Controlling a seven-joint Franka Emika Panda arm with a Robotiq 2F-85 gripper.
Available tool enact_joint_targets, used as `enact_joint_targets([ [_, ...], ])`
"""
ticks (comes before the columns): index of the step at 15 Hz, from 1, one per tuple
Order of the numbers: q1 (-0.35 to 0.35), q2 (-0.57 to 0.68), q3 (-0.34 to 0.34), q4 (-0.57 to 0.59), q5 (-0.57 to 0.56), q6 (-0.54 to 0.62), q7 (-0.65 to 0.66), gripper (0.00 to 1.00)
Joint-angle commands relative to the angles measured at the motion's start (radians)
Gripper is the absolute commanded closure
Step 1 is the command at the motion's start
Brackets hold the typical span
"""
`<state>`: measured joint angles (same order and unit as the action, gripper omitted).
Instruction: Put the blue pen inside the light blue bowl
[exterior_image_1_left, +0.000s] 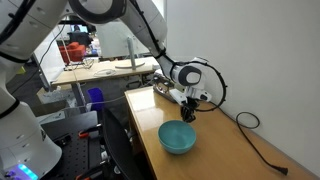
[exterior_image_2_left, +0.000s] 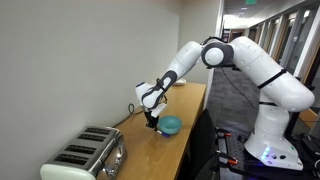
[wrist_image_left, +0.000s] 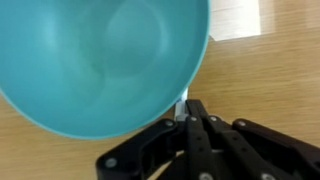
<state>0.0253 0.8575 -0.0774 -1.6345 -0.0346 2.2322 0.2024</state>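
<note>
The light blue bowl (exterior_image_1_left: 178, 137) stands on the wooden counter, and it also shows in an exterior view (exterior_image_2_left: 170, 126). In the wrist view the bowl (wrist_image_left: 100, 60) fills the upper left, empty inside. My gripper (wrist_image_left: 183, 108) is shut, with a thin pale-blue piece of the blue pen (wrist_image_left: 180, 99) showing at its fingertips, right at the bowl's rim. In both exterior views the gripper (exterior_image_1_left: 188, 108) (exterior_image_2_left: 152, 122) hangs just above and beside the bowl's edge. Most of the pen is hidden by the fingers.
A silver toaster (exterior_image_2_left: 88, 155) stands on the counter against the white wall. A black cable (exterior_image_1_left: 250, 128) lies along the counter by the wall. The counter's edge (exterior_image_1_left: 140, 135) drops off beside the bowl.
</note>
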Motion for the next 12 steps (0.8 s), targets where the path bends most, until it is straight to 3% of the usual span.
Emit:
enact_joint_targets([
  [1,0.010,-0.010,-0.011,-0.010,-0.006,0.006,0.017,1.00],
  [2,0.012,-0.012,-0.012,-0.011,-0.008,0.006,0.018,0.74],
  [4,0.017,-0.019,-0.016,-0.018,-0.015,0.014,0.020,0.67],
  [12,0.008,0.012,-0.013,0.017,-0.012,-0.005,0.006,0.07],
])
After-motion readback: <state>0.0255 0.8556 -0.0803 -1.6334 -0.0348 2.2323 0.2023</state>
